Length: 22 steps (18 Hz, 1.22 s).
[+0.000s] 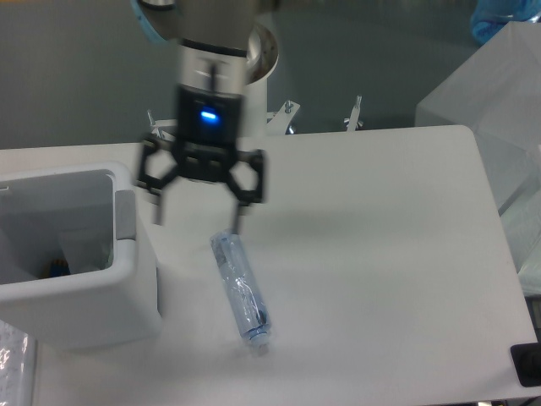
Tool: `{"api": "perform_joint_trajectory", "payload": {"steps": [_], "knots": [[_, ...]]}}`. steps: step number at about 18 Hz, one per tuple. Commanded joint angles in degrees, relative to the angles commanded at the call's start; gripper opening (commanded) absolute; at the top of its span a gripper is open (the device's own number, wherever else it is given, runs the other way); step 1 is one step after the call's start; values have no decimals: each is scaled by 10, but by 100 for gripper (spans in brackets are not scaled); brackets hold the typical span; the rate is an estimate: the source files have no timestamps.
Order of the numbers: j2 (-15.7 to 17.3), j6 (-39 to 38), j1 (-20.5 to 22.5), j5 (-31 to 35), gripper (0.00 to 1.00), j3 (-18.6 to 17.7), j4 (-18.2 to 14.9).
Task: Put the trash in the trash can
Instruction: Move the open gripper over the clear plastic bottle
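The gripper (199,218) hangs over the table (380,254), jaws spread apart, toward its rear edge. Directly below and slightly right of the fingertips lies the bottle (242,292) on the tabletop, its near end pointing away toward the front edge. To the gripper's left stands the trash can (72,296), close beside the left finger, with the bottle just to its right. Behind the gripper, past the table's far edge, two clamps (355,112) stand upright.
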Motion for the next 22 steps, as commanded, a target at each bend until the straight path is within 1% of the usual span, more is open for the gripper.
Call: {"api": "perform_joint_trajectory", "payload": {"steps": [3,5,7,9,11,12,14,16,18,20,22], "knots": [[-46,-21,6,1,100,9,-3],[-82,-23,6,3,100,17,-4],[-107,-23,5,27,100,25,-9],[-138,-24,4,34,100,32,-10],[-174,-25,3,39,100,47,-10],[-186,-25,0,49,100,50,-10],[-202,-33,-9,72,100,51,-8],[-212,-40,-13,73,100,50,-6],[-235,-42,-16,79,100,54,-4],[-256,-47,-29,104,100,67,-4],[-269,-55,-38,118,100,80,-4]]}}
